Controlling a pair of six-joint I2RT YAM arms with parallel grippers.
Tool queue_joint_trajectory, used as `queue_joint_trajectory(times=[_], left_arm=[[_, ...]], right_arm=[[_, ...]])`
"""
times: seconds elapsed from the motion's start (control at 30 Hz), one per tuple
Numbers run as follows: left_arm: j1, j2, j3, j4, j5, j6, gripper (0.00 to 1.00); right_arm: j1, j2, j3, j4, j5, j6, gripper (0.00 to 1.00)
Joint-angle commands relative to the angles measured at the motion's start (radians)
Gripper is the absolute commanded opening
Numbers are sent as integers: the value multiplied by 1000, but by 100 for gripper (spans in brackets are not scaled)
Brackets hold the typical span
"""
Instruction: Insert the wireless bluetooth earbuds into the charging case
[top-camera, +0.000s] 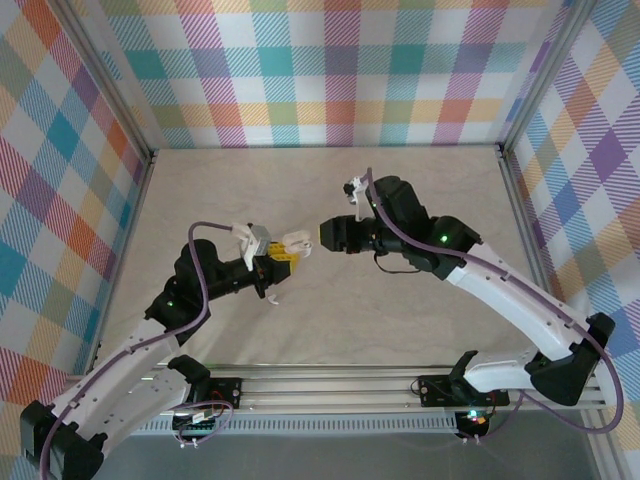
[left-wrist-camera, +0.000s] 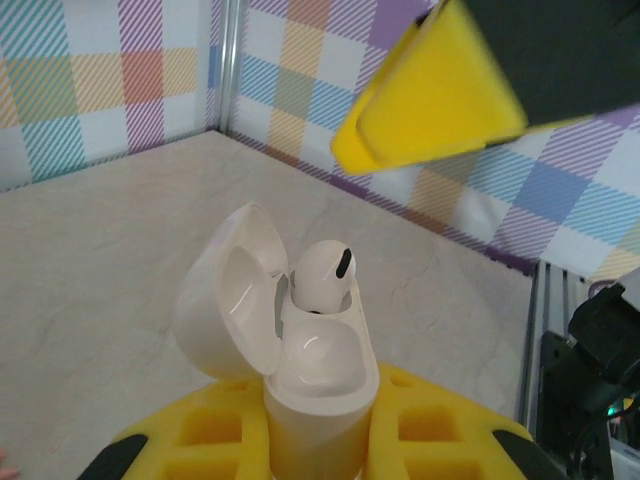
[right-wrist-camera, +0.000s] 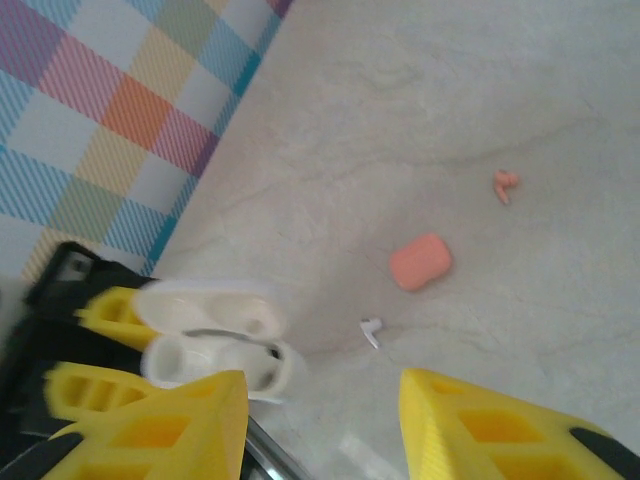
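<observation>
My left gripper (left-wrist-camera: 318, 412) is shut on the lower body of a white charging case (left-wrist-camera: 315, 370), held upright with its lid swung open to the left. One white earbud (left-wrist-camera: 322, 276) sits in the case's far slot, head up. The near slot looks empty. In the top view the left gripper (top-camera: 280, 258) holds the case (top-camera: 296, 242) mid-table, and my right gripper (top-camera: 322, 236) faces it closely. The right gripper (right-wrist-camera: 320, 390) is open, nothing between its yellow fingers. Below it a second white earbud (right-wrist-camera: 371, 330) lies on the table beside the held case (right-wrist-camera: 215, 345).
An orange pebble-shaped case (right-wrist-camera: 420, 262) lies shut on the table, with a reddish-orange earbud (right-wrist-camera: 505, 186) a little beyond it. The right gripper's yellow finger (left-wrist-camera: 430, 95) hangs above the held case. Plaid walls and metal rails (top-camera: 150, 165) ring the table.
</observation>
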Motion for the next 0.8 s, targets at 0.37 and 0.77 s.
queue_joint_trajectory(times=[0.37,0.77], left_arm=[[-4,-132,128,-401,-48,84,0],[-4,-208,30,-428,-75,38,0]], right_arm=[[-58,-36,-287,100,-39,110,44],[-58,215,-317,218,-88,122,41]])
